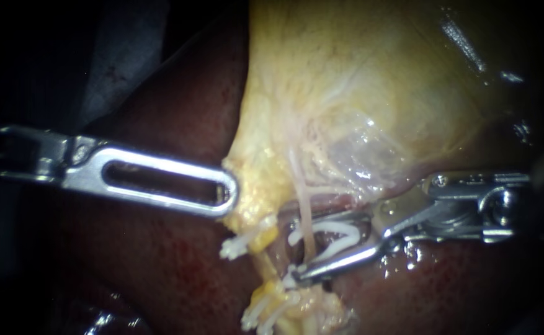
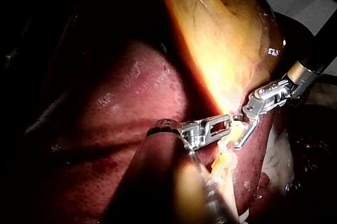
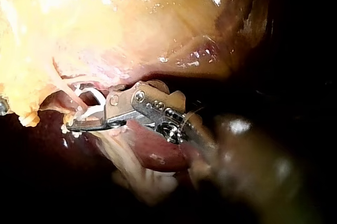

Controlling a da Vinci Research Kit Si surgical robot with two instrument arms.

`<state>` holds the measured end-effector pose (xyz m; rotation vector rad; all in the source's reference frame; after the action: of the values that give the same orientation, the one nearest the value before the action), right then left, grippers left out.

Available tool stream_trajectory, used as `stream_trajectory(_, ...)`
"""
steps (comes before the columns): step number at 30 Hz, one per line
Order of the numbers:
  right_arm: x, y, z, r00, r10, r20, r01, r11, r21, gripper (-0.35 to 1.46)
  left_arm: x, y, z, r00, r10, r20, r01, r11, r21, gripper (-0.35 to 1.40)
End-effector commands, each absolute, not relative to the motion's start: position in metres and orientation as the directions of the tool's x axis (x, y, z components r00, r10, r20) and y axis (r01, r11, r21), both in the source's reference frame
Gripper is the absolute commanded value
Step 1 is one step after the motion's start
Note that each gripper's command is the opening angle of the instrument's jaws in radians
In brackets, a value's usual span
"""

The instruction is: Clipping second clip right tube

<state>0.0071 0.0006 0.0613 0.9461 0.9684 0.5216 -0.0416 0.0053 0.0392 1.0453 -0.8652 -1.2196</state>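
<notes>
Endoscope: dark red liver (image 1: 160,273) underlies the yellow gallbladder (image 1: 358,93). The left tool (image 1: 229,192), from 9 o'clock, is clamped on the gallbladder's edge. The right tool (image 1: 290,247), from 3 o'clock, jaws wide, carries a white clip (image 1: 337,229) straddling the right tube (image 1: 306,208).
Left wrist: that grip shows again, liver beneath.
Right wrist: the tube passes between the clip's arms.
</notes>
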Motion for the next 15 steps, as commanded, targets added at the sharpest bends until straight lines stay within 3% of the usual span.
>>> stream_trajectory(1, 0.0071, 0.0006, 0.0613, 0.494, 0.742, -0.453, 0.024, 0.509, 0.86, 0.47, -0.0416, 0.0053, 0.0392, 0.16, -0.987, -0.02, 0.307, 0.031, 0.951, -0.35)
stream_trajectory(9, 0.0073, 0.0004, 0.0615, 0.503, 0.745, -0.438, 0.015, 0.5, 0.866, 0.43, -0.0416, 0.0053, 0.0392, 0.16, -0.987, -0.02, 0.307, 0.031, 0.951, -0.35)
stream_trajectory(15, 0.0072, 0.0003, 0.0616, 0.517, 0.756, -0.402, -0.005, 0.472, 0.881, 0.19, -0.0416, 0.0053, 0.0392, 0.16, -0.987, -0.02, 0.307, 0.031, 0.951, -0.35)
